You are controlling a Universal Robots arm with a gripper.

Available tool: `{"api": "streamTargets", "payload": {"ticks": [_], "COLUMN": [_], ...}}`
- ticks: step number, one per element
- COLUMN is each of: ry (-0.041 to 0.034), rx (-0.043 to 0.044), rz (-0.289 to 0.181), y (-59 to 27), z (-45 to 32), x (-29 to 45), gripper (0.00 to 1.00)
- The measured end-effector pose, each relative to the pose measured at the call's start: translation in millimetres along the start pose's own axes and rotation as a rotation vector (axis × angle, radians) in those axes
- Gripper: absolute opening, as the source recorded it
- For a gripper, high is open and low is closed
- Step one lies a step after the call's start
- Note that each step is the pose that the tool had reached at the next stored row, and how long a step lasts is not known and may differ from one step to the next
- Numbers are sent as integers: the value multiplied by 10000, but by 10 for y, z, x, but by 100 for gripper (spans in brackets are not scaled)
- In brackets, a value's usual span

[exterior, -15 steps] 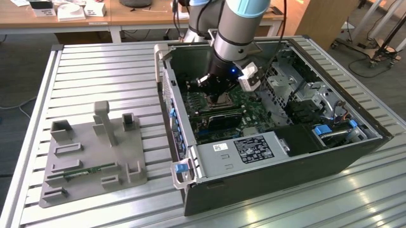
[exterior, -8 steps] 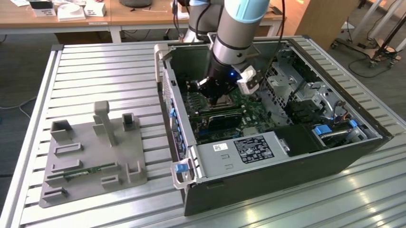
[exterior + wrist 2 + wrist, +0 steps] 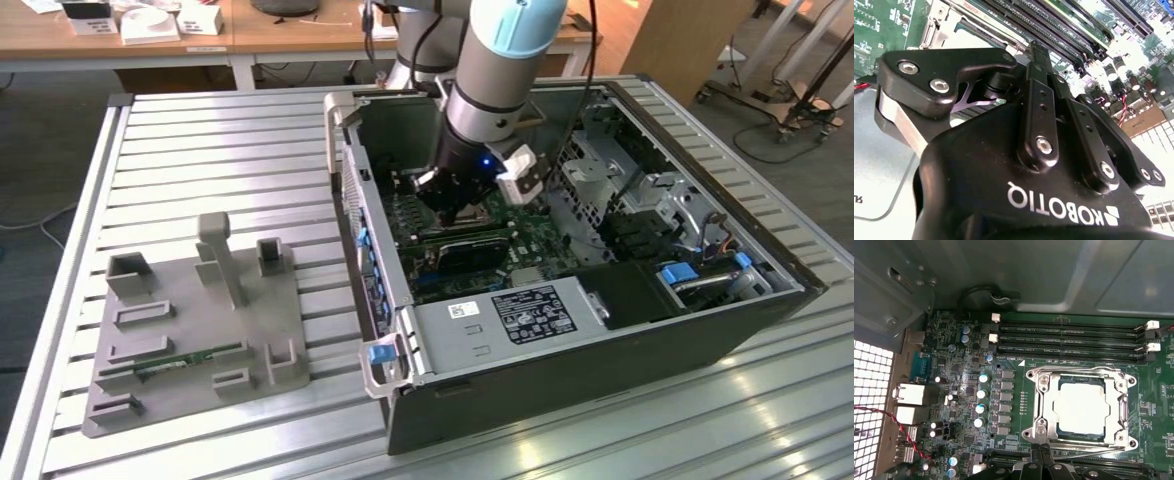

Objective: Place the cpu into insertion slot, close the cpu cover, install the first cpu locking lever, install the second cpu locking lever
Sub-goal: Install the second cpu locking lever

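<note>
In the first wrist view the cpu [image 3: 1080, 406] lies flat in the insertion slot [image 3: 1080, 440], its pale silver top showing through the square window of the cpu cover [image 3: 1046, 407]. The cover is down over the chip, a bright metal frame with screw heads at its corners, and thin wire levers run along its edges; whether they are latched I cannot tell. Beside the socket, long black memory slots [image 3: 1069, 337] with white end clips run parallel to it, and a column of small silver capacitors [image 3: 982, 400] stands on the green motherboard [image 3: 954, 375] on the socket's other side. A red wire [image 3: 884, 415] crosses in front of a perforated metal panel at the board's edge.

The hand's [image 3: 1043, 456] black fingertips stand close together just at the socket's rim, near the cover's edge, with nothing seen held between them. In the second wrist view the black linkages of the hand [image 3: 1035, 50] come together to a closed point over the board.

In the exterior view the hand [image 3: 458, 222] reaches down into an open computer case [image 3: 561, 370] lying on its side on a ribbed metal surface [image 3: 200, 150]. A grey fixture block [image 3: 187, 330] with upright posts sits on the surface at the exterior view's left, well apart from the case.
</note>
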State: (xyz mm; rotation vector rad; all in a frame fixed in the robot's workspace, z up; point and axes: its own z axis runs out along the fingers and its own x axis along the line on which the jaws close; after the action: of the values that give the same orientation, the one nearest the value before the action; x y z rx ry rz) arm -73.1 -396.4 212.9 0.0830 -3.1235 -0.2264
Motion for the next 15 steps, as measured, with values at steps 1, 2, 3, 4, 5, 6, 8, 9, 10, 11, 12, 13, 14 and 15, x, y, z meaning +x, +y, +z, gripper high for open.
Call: {"api": "streamTargets", "payload": {"ticks": [1,2,3,4,5,6,8,9,10,11,12,13,14,15], "ry": [-1,0,1,2,1,-1,-2,-2,-1,-1,-1,0,0,0], "rx": [-1,-1,1,2,1,-4,-8,-10,-12,-12,-12,-12,-14,-16], "rz": [0,-1,-2,-2,-2,-3,-1,-2,-2,-2,-3,-5,-5,-6], "y": [-2,-3,-4,-4,-4,-4,-5,-6,-6,-7,-8,-8,-9,-9], "z": [14,22,23,23,24,29,39,46,53,58,63,68,72,77], "x": [3,4,4,4,4,5,11,14,19,24,30,36,41,46], "gripper": [10,10,10,10,10,10,10,10,10,10,10,10,10,10]}}
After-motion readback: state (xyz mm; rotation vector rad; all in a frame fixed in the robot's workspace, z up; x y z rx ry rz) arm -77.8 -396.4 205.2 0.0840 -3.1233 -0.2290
